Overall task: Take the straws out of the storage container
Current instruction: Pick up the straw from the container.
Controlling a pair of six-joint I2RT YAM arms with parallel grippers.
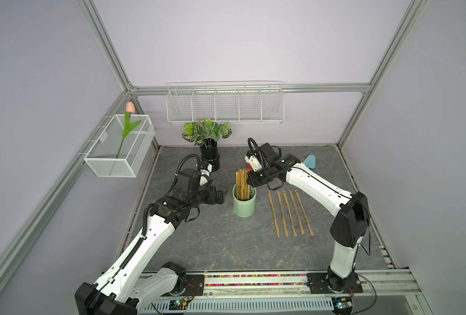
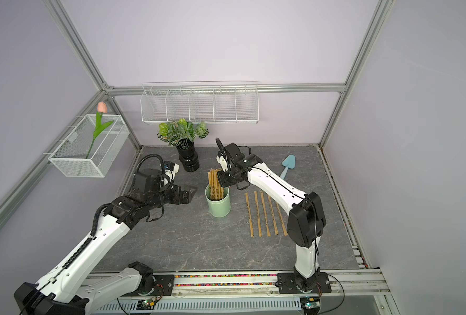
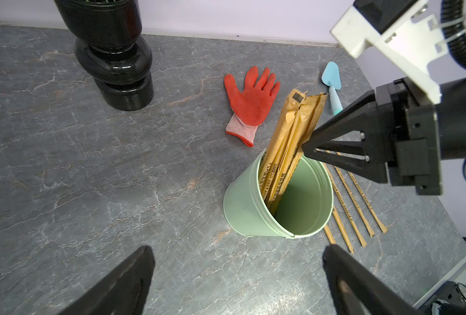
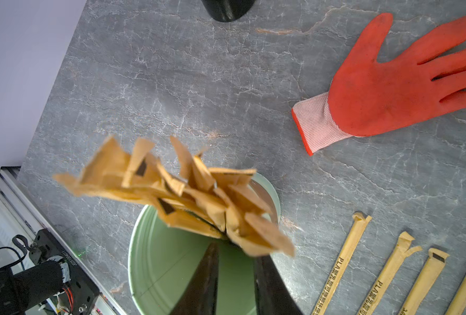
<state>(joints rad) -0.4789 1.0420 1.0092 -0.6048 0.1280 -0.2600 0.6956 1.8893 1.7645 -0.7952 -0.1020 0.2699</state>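
Observation:
The mint-green storage container (image 1: 244, 207) (image 2: 218, 207) stands upright mid-table with a bundle of tan straws (image 1: 242, 182) (image 3: 289, 136) leaning inside it, their tops well above the rim. Several more straws (image 1: 290, 212) (image 4: 384, 275) lie side by side on the table to its right. My right gripper (image 4: 234, 249) (image 1: 249, 177) hangs over the cup's rim. Its jaws are narrowly open, and the fingertips touch the near side of the bundle. My left gripper (image 3: 238, 248) (image 1: 221, 195) hovers wide open just left of the cup, holding nothing.
A black ribbed vase (image 1: 210, 158) with a leafy plant stands behind the left arm. A red glove (image 3: 252, 101) and a blue trowel (image 2: 287, 163) lie behind the cup. White wire baskets (image 1: 225, 105) (image 1: 120, 147) hang on the walls.

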